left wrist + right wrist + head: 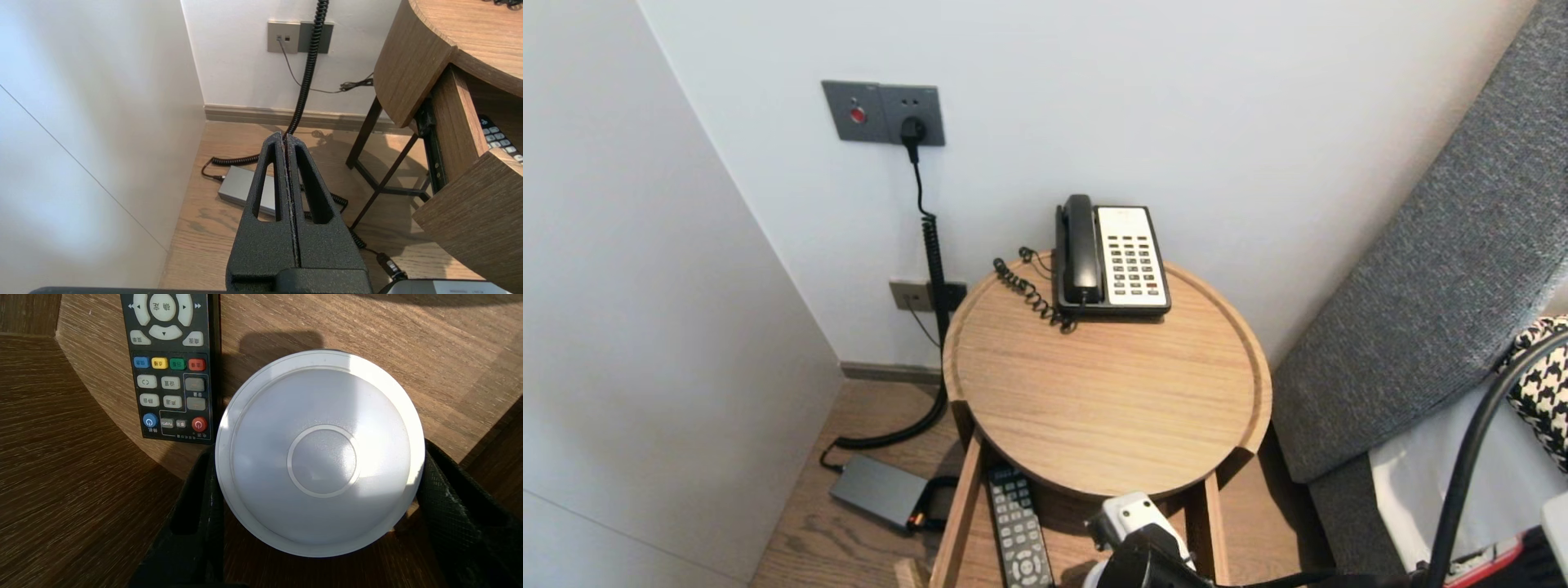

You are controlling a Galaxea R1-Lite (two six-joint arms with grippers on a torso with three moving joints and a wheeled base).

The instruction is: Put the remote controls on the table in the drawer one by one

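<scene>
My right gripper (319,452) is shut on a round white domed object (322,486), one black finger pressed against each side of its rim. It is held over the open wooden drawer (956,523) below the round side table (1107,384). A black remote control (171,367) lies in the drawer right beside the white object. The head view shows the white object (1127,516) and the gripper (1143,559) at the lower edge, with the remote (1018,535) to their left. My left gripper (285,139) is parked low beside the table, shut and empty.
A black and white desk phone (1111,255) with a coiled cord sits at the table's back. A grey power brick (879,490) and coiled cable lie on the floor to the left. Walls close in the left and back, and a grey upholstered panel (1437,269) stands on the right.
</scene>
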